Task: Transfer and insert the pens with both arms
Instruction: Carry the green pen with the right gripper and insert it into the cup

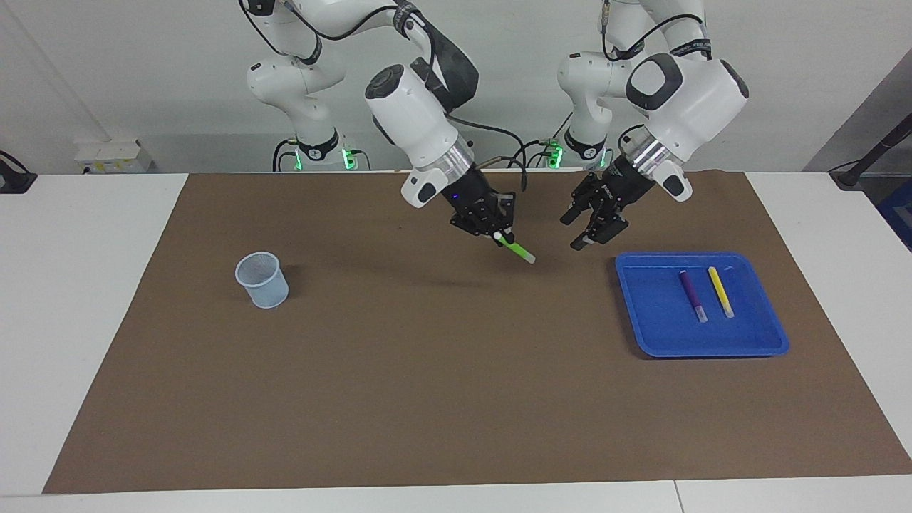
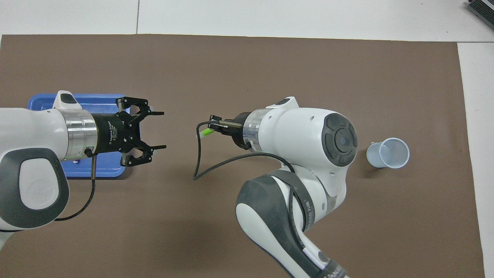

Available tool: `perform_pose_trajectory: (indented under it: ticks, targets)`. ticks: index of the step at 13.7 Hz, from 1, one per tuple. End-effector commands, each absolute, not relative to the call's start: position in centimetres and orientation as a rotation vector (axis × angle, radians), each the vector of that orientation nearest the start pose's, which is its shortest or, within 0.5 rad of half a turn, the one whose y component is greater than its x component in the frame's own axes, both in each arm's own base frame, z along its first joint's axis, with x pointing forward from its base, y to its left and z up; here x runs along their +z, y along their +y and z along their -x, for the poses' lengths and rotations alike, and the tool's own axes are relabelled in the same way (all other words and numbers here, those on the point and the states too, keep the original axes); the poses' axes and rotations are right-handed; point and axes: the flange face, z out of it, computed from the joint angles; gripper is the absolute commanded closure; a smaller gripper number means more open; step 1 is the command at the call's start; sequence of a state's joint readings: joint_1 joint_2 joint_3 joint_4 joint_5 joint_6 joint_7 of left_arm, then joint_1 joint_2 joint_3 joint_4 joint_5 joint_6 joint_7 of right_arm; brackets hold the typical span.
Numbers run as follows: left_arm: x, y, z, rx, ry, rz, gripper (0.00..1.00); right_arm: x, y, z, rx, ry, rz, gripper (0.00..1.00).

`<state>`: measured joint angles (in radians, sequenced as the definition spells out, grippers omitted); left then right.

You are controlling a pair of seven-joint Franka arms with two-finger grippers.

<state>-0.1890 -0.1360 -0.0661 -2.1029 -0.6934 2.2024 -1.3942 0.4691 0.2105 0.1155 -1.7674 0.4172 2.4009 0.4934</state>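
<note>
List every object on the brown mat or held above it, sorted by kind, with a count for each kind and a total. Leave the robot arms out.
Pens: 3 (green pen in the right gripper; purple pen and yellow pen in the tray)
Blue tray: 1
Mesh cup: 1
Total: 5

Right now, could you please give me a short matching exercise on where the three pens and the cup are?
Things:
1. green pen
2. purple pen
3. yellow pen
4. cup

Places:
A. standing on the mat toward the right arm's end
B. in the tray, next to the yellow one
C. held by the right gripper
D. in the tray, next to the purple one

Pairs: 1-C, 2-B, 3-D, 4-A
</note>
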Motion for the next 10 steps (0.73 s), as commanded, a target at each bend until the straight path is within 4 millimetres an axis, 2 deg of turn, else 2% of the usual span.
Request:
perform_pose_trajectory:
  ticks: [1, 2, 5, 7, 10]
  targets:
    - [50.8, -15.7, -50.5, -0.363, 1.728, -1.854, 0.0, 49.9, 32.3, -55.2, -0.211, -0.06, 2.768, 1.0]
    - [50.8, -15.4, -50.5, -0.346, 1.7, -1.878, 0.0, 50.6, 29.7, -55.2, -0.18, -0.186, 2.831, 1.0]
    - [50.7, -14.4, -50.3, -0.289, 1.451, -2.082, 0.0, 52.4, 21.8, -55.3, -0.076, -0.493, 2.963, 1.0]
    - [50.2, -12.4, -49.8, -0.257, 1.219, -2.29, 0.0, 53.1, 17.3, -55.0, -0.016, -0.732, 3.035, 1.0]
    - [49.2, -9.5, -49.5, -0.18, 0.908, -2.558, 0.0, 51.4, 10.1, -55.1, 0.105, -0.896, 3.085, 1.0]
